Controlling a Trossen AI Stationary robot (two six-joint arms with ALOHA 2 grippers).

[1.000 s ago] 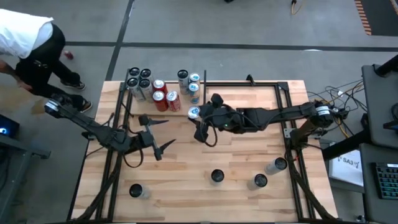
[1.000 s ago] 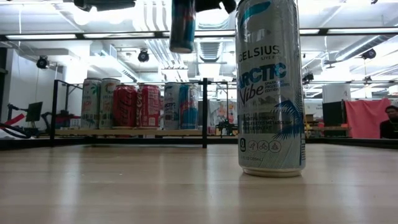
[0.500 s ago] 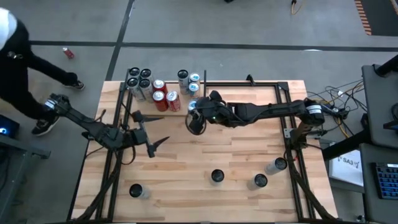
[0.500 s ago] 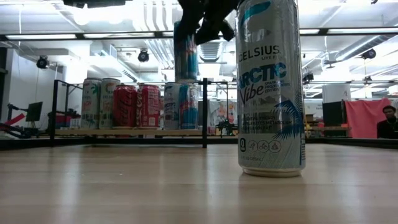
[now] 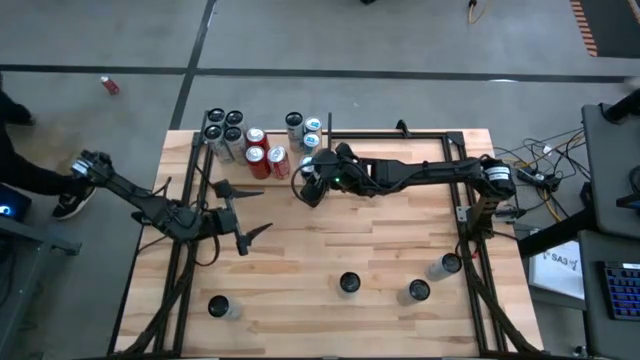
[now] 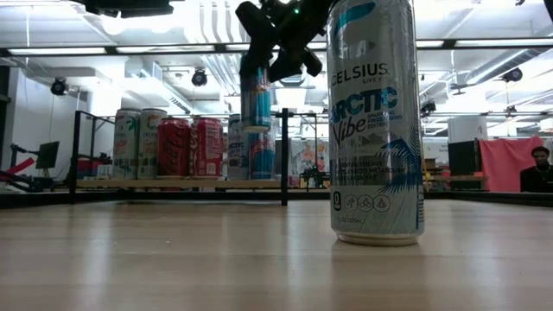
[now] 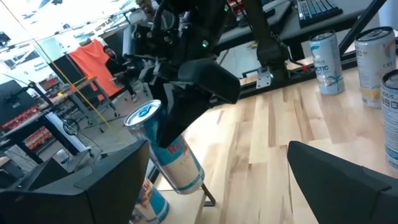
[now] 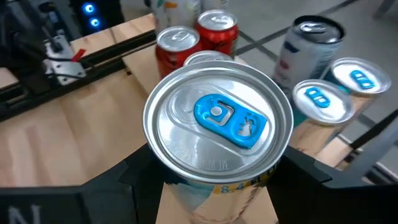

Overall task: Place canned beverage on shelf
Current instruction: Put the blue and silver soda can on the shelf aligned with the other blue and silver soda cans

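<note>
A silver-and-blue beverage can (image 6: 256, 97) with a blue tab (image 8: 227, 118) hangs in the air, with my right gripper (image 5: 312, 186) shut on it. The can is just in front of the shelf (image 6: 181, 183), a pale panel with black rods at the table's far left. Several cans (image 5: 262, 155) stand upright on that shelf. My left gripper (image 5: 250, 212) is open and holds nothing. It hovers over the table's left half and faces the held can (image 7: 174, 155). My right gripper pinches the can's side wall just below its top rim (image 8: 186, 163), one finger (image 8: 134, 174) on each side. It reaches in from the table's right, slanting a little downward. The can is lifted clear of the table and hangs nearly upright below the fingers, top up.
Loose cans stand near the table's front edge (image 5: 348, 284) (image 5: 418, 291) (image 5: 445, 266) (image 5: 218, 306). One tall Celsius can (image 6: 376, 121) stands close to the low camera. A bare black metal frame (image 5: 400, 135) lies at the far right. A person's leg (image 5: 25, 175) shows at the left.
My right gripper has carried the can toward the table's far left, toward the shelf, and has sunk lower. In the low view the can has come down to the tops of the shelf's cans. The person at the left has walked almost out of view.
</note>
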